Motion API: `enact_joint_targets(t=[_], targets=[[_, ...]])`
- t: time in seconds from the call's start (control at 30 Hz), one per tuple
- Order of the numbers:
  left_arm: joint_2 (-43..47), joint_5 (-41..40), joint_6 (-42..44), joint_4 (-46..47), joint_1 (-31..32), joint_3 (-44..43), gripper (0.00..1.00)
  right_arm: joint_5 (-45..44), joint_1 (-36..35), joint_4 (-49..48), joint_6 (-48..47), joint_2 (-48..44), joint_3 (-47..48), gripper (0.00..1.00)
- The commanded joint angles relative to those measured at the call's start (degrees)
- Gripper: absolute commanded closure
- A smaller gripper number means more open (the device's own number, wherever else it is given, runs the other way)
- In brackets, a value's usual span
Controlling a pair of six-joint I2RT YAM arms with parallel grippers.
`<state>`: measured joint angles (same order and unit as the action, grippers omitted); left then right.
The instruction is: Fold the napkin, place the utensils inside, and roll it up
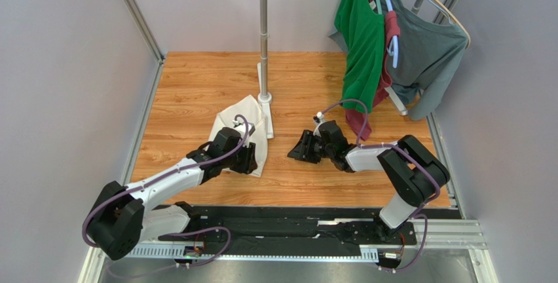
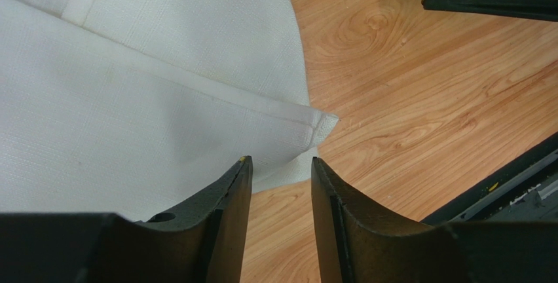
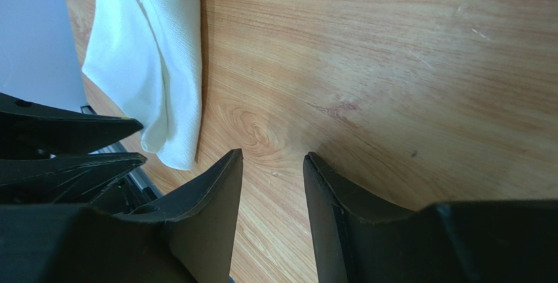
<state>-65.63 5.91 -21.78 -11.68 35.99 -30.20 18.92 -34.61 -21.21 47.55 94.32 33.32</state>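
The white napkin lies rumpled and partly folded on the wooden table, left of the pole's foot. In the left wrist view a hemmed corner of the napkin lies just beyond my fingertips. My left gripper is open at the napkin's near end, with the napkin's edge and bare wood between its fingers. My right gripper is open over bare wood to the right of the napkin, pointing toward it and holding nothing. The utensils are out of view.
A white pole stand rises from the table's middle back, its foot touching the napkin. A green shirt and a grey shirt hang on hangers at the back right. A black rail runs along the near edge.
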Motion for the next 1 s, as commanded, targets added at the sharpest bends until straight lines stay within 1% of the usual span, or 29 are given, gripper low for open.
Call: enact_joint_targets(t=[0.0,0.07,0.1,0.17,0.2,0.23,0.3,0.33,0.43,0.47,0.5,0.63,0.73,0.87,0.97], targets=[[6.3,-0.7,-0.8,-3.2,0.3,-2.9,0.48,-3.1,-1.4,7.7,-4.3,-3.8,2.4,0.54],[10.2,-0.5,-1.9,-2.7,0.3,-2.6,0.39,-3.6,-2.9,9.8,-5.5,-4.9,3.8,0.54],[11.5,-0.8,-2.2,-2.7,0.3,-2.6,0.36,-3.8,-3.4,10.2,-5.7,-5.1,5.2,0.54],[14.5,-3.2,-3.3,-3.0,0.3,-2.9,0.33,-4.2,-5.3,10.8,-5.9,-5.5,6.6,0.54],[15.2,-4.6,-3.7,-3.7,0.3,-2.9,0.29,-4.4,-5.8,10.8,-5.7,-5.6,7.3,0.54],[15.6,-8.7,-4.9,-4.3,0.2,-3.3,0.27,-4.9,-6.3,10.8,-5.7,-5.2,8.9,0.53],[15.0,-13.7,-6.6,-7.7,0.1,-4.2,0.23,-4.7,-7.7,9.7,-4.9,-3.7,10.2,0.54],[14.1,-18.7,-8.0,-9.2,0.0,-5.7,0.23,-4.2,-8.1,8.5,-4.3,-3.1,11.4,0.54],[9.9,-23.5,-11.3,-14.3,-3.3,-9.3,0.23,-2.6,-9.2,5.2,-2.3,-0.1,12.8,0.55],[8.8,-23.3,-12.0,-14.9,-4.5,-9.9,0.23,-2.2,-9.7,4.7,-1.8,0.9,14.1,0.55],[8.7,-22.9,-12.9,-14.9,-7.3,-10.1,0.23,-2.0,-9.9,4.4,-1.1,1.6,14.8,0.55],[9.8,-16.8,-14.3,-12.0,-12.3,-9.1,0.23,-2.1,-12.0,5.6,-0.6,5.7,18.1,0.55],[10.3,-15.1,-15.2,-11.6,-13.8,-8.2,0.23,-2.8,-13.3,6.6,-0.4,6.7,19.1,0.55],[10.7,-14.4,-15.6,-10.9,-14.1,-6.7,0.23,-3.1,-15.0,7.4,-0.1,8.2,19.6,0.56],[10.7,-14.2,-16.0,-10.6,-14.2,-5.8,0.23,-3.9,-16.3,8.9,-0.6,8.9,20.1,0.59]])
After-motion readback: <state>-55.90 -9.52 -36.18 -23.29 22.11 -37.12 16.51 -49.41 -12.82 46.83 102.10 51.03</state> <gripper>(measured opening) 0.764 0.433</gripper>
